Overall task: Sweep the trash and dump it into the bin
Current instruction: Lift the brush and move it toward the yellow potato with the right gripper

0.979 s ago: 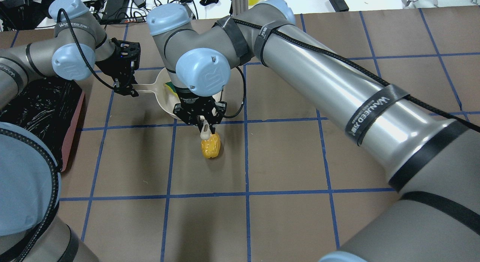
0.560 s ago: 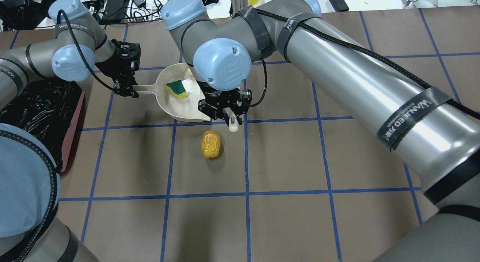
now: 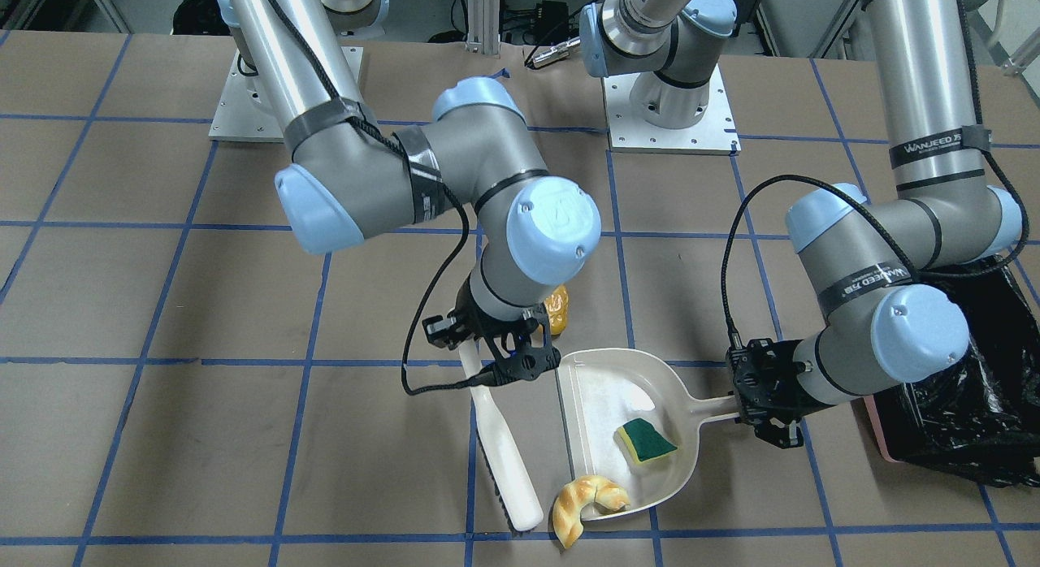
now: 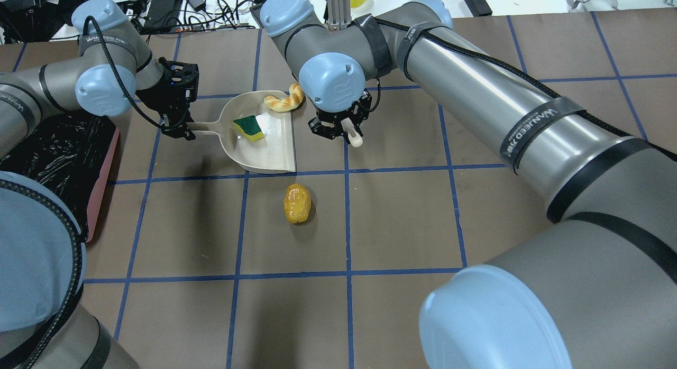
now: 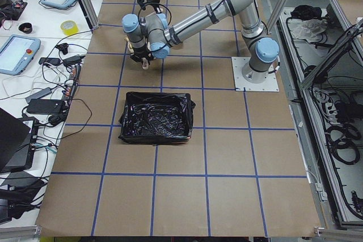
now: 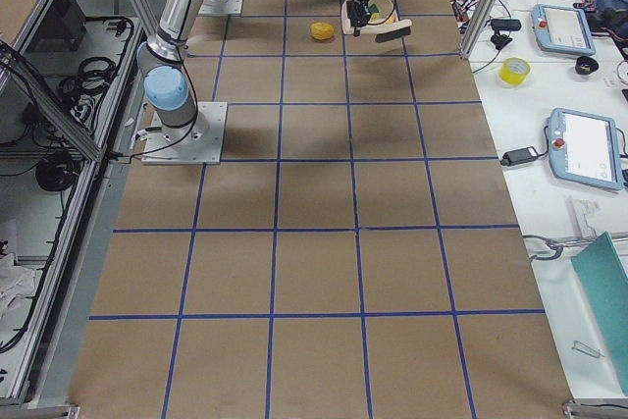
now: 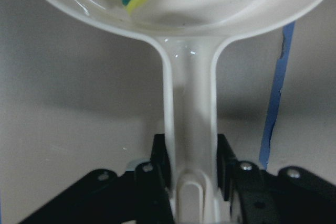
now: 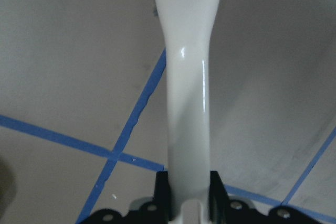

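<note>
- The orange-brown bumpy potato-like lump [image 4: 297,203] sits alone on the brown table [image 4: 402,226], closest to the robot and near the pan's corner. It looks oval and uneven, but I think it will roll. Push it low, from the side away from the pan.
- The flat pink bin [image 4: 103,168] with its shiny black bag lies off to the robot's left.
- The cream-white plastic dustpan [image 4: 270,152] lies flat on the table. The left gripper [image 4: 177,127] squeezes its thin handle.
- The yellow-and-green sponge wedge [image 4: 249,128] rests inside the pan. It looks soft and light, so it may slide when the pan tips.
- The right gripper [image 4: 338,128] is clamped on the handle of the long white brush [image 3: 504,453], just beside the pan's open edge.
- The golden curved croissant-like piece [image 4: 284,101] is farthest away. It lies half on the pan's far corner and half on the table. It looks light, so a small push should do.
</note>
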